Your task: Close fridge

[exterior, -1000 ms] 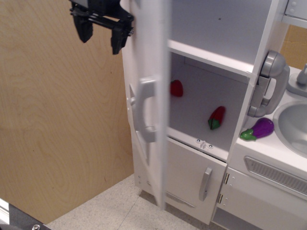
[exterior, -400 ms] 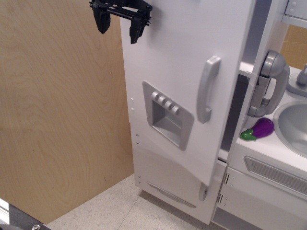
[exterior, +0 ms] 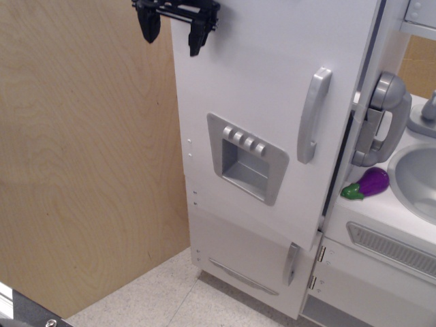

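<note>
The white fridge door (exterior: 245,88) stands almost flush with the cabinet; only a thin dark gap shows along its right edge. It bears a grey vertical handle (exterior: 313,114) and a grey four-button dispenser panel (exterior: 246,158). My black gripper (exterior: 174,34) is at the top left, in front of the door's upper left corner. Its two fingers (exterior: 196,35) hang down, spread apart and empty. The shelves inside are hidden by the door.
A shorter white lower door with a small grey handle (exterior: 291,264) sits under the fridge door. A grey toy phone (exterior: 380,119), a purple eggplant (exterior: 368,184) and a sink (exterior: 415,178) are at the right. A wooden wall (exterior: 82,157) stands left.
The fridge door has swung from wide open to nearly shut, hiding the shelves and the red toys inside. My gripper moved slightly right along the top.
</note>
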Controlling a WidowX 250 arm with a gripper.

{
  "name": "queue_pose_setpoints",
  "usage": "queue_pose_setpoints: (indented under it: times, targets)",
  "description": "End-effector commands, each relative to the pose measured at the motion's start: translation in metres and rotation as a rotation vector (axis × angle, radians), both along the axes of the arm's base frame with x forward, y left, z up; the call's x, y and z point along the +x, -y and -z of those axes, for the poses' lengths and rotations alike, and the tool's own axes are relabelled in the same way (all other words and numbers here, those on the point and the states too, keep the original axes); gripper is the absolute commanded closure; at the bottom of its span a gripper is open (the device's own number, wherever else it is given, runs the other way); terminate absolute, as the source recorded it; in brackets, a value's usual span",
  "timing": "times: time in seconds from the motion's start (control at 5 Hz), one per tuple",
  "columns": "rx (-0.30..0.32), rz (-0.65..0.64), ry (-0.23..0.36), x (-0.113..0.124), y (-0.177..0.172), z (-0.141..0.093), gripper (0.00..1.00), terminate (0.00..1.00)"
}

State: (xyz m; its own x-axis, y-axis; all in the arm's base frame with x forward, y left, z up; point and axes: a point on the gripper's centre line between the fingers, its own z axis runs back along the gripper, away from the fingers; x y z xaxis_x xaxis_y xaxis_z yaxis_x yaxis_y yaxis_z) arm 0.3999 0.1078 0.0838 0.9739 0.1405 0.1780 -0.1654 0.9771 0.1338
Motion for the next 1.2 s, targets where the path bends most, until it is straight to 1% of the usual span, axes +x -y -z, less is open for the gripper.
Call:
queue_pose_setpoints:
  times: [0.0,0.4,0.6,0.8,1.0]
  targets:
    - [0.022,-0.017,0.070,0.019,-0.003,-0.021,0.00,0.00]
    - [0.020,-0.027,0.082,0.026,-0.002,-0.023,0.00,0.00]
    - [0.017,0.017,0.071,0.012,-0.003,-0.024,0.00,0.00]
    - [0.044,0.109,0.077,-0.034,-0.003,-0.020,0.00,0.00]
    - [0.047,0.164,0.066,-0.063,-0.005,-0.018,0.00,0.00]
